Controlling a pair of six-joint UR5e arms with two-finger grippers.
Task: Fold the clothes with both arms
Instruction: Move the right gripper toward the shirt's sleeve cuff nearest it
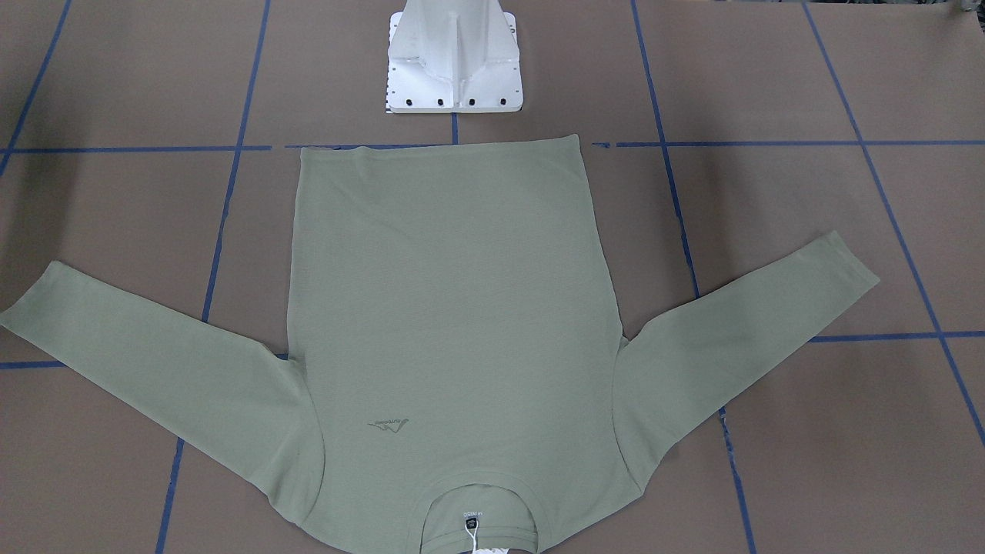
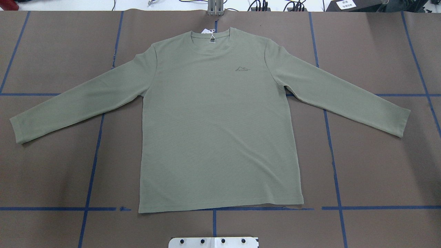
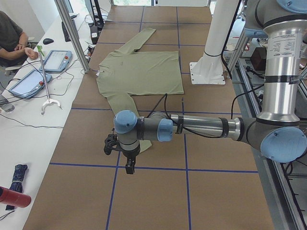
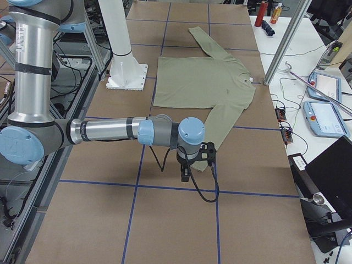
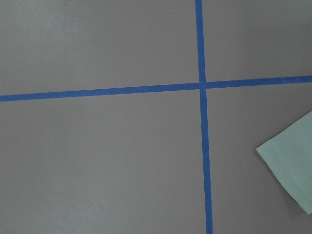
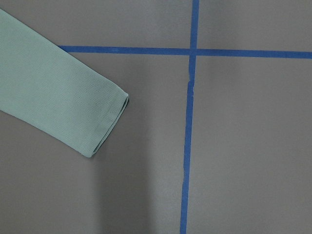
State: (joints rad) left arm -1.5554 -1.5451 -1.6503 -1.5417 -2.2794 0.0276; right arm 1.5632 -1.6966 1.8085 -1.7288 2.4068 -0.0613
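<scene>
A sage-green long-sleeved shirt (image 2: 220, 131) lies flat and face up in the middle of a brown desk (image 2: 379, 172) marked with a grid of blue tape lines (image 2: 332, 155). In the overhead view its crew neck points to the far edge of the desk and its straight hem lies nearest the robot, just short of the white base pedestal (image 1: 454, 61). A small white hang tag (image 2: 212, 36) sits at the neck, and a small tonal logo (image 2: 243, 69) marks the chest. Both sleeves are spread out and angled slightly toward the robot: the left sleeve (image 2: 79, 100) and the right sleeve (image 2: 344, 96).

Neither arm shows in the overhead or front views. In the side view from the robot's left, the left arm (image 3: 201, 127) reaches out level over the desk, its black left fingers (image 3: 129, 166) pointing down near the end of the near sleeve. In the side view from the robot's right, the right arm (image 4: 110, 131) does the same, with the right fingers (image 4: 185, 175) pointing down beside the other sleeve's end. I cannot tell whether either pair of fingers is apart or together.

The left wrist camera looks straight down on a tape crossing, with a corner of one cuff (image 5: 292, 165) at the picture's right edge. The right wrist camera shows the other cuff (image 6: 105, 126) lying flat beside a tape crossing.
</scene>
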